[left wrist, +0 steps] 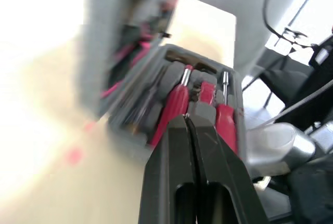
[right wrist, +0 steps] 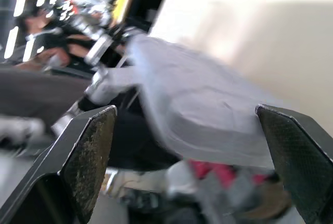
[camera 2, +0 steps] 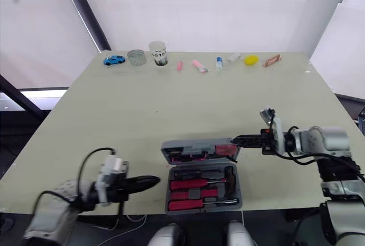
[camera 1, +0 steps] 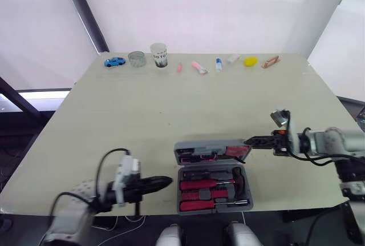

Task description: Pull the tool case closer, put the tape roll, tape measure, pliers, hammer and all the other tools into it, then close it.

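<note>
- The tool case [camera 1: 213, 178] lies open on the table [camera 1: 171, 109], in the middle, close to the near edge.
- Its long axis runs from left to right, parallel to this edge. The base [camera 1: 214, 205] is toward the robot and the lid [camera 1: 208, 144] stands raised on the far side, with its inside facing the robot.
- The red-handled tools [camera 1: 199, 185] in the base lie along the same left-right axis. Their handles are to the left and their metal ends to the right.
- The right gripper [camera 1: 248, 141] comes from the right and points left, at the right end of the lid. In the right wrist view its fingers [right wrist: 88, 156] are spread wide and the grey lid lies between them. I cannot tell whether they touch it.
- The left gripper [camera 1: 165, 181] hangs at the near edge, just beside the left side of the base, and points right toward it. Its fingers [left wrist: 177, 151] are pressed together and hold nothing.
- Behind the case the table is bare over a wide area, up to a row of small things at the far edge: a blue toy car [camera 1: 114, 61], a clear cup [camera 1: 136, 58], a paper cup [camera 1: 159, 55] and a yellow object [camera 1: 250, 61].
- Between the case and the near edge there is very little room.
</note>
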### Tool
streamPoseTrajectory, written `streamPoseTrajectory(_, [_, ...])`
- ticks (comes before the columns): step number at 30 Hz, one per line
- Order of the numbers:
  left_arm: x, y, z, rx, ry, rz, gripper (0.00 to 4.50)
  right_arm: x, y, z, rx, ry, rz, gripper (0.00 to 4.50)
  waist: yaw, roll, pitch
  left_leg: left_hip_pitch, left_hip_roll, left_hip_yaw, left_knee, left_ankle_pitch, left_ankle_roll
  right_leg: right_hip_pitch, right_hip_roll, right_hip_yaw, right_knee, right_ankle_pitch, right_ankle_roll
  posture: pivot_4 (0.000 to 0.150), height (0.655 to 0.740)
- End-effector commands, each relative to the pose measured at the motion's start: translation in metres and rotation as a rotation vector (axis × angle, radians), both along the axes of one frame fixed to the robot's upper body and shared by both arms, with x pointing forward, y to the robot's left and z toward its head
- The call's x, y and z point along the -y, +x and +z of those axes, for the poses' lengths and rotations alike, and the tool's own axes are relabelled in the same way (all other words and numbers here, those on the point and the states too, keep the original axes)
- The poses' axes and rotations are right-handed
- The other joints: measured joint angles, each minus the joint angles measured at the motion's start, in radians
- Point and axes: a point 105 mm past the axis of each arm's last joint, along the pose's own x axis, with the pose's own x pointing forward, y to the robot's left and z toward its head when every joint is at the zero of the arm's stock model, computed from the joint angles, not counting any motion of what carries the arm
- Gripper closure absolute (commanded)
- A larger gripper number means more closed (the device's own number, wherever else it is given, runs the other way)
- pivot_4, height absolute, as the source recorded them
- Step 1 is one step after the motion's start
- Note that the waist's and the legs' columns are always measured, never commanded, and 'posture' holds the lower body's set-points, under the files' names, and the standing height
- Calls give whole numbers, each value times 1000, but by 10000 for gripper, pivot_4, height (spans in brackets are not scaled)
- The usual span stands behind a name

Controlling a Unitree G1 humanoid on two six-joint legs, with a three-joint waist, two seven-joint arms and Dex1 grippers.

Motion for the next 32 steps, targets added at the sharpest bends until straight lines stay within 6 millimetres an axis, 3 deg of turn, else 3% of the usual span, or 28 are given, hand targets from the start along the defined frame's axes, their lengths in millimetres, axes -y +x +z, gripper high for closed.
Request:
streamPoseTrajectory(1, [-23, 1, 20, 30, -59, 133, 44620, -4, -27, 5, 15, 5, 84, 0, 5, 0, 0, 0, 0, 0, 0, 0, 0, 0, 0, 0, 0, 0, 0, 1500, 7400])
streamPoseTrajectory(5, [-25, 1, 31, 39, -155, 218, 44620, -2, -48, -4, 118, -55, 100, 0, 15, 0, 0, 0, -1, 0, 1, 0, 0, 1, -1, -1, -1, -2, -3, 1500, 7400])
streamPoseTrajectory(9, [-3, 15, 34, 124, -185, 281, 44620, -7, -34, -4, 604, -129, -11, 0, 26, -1, 0, 1, -2, 1, 3, 0, 0, 3, -1, 0, -1, -2, -3, 1500, 7400])
streamPoseTrajectory(13, [9, 22, 33, 132, -201, 316, 44620, -8, -29, -2, 709, -92, -89, 0, 25, -2, 0, 2, -4, 1, 3, 0, 0, 4, 1, 0, -1, 0, 1, 1500, 7400])
streamPoseTrajectory(14, [9, 22, 30, 119, -190, 319, 39719, -3, -23, -5, 711, -103, -124, 0, 25, -2, 0, 2, -4, 1, 3, 0, 0, 4, 1, 0, -1, 0, 1, 1500, 7400])
streamPoseTrajectory(15, [9, 21, 28, 103, -177, 319, 39478, 3, -16, -9, 749, -142, -161, 0, 25, -2, 0, 2, -4, 1, 3, 0, 0, 4, 1, 0, -1, 0, 1, 1500, 7400])
streamPoseTrajectory(16, [7, 21, 25, 84, -172, 322, 36282, 11, -11, -13, 780, -178, -192, 0, 25, -2, 0, 2, -4, 1, 3, 0, 0, 4, 2, 0, -1, 0, 1, 1500, 7400])
streamPoseTrajectory(20, [-11, 15, 20, 42, -135, 364, 17959, 47, -18, -40, 873, -374, -149, 0, 31, -2, 0, 2, -4, 4, 3, 0, 0, 4, 2, -1, -2, 0, 1, 1500, 7400])
streamPoseTrajectory(23, [-26, 6, 18, 16, -107, 389, 1607, 66, -24, -43, 872, -409, -219, 0, 28, -2, 0, 2, -4, 5, 3, 0, 0, 4, 2, -1, -2, -1, 0, 1500, 7400])
streamPoseTrajectory(27, [-51, -3, 13, -12, -5, 492, 641, 91, -38, -52, 852, -486, -283, 0, 25, -2, 0, 3, -3, 5, 3, 0, 0, 5, 2, -1, -2, -3, -3, 1500, 7400])
streamPoseTrajectory(32, [-57, -4, 8, -12, 68, 536, 641, 102, -43, -60, 834, -497, -315, 0, 27, -2, 0, 5, -3, 5, 3, 0, 0, 7, 1, 0, -2, -3, -4, 1500, 7400])
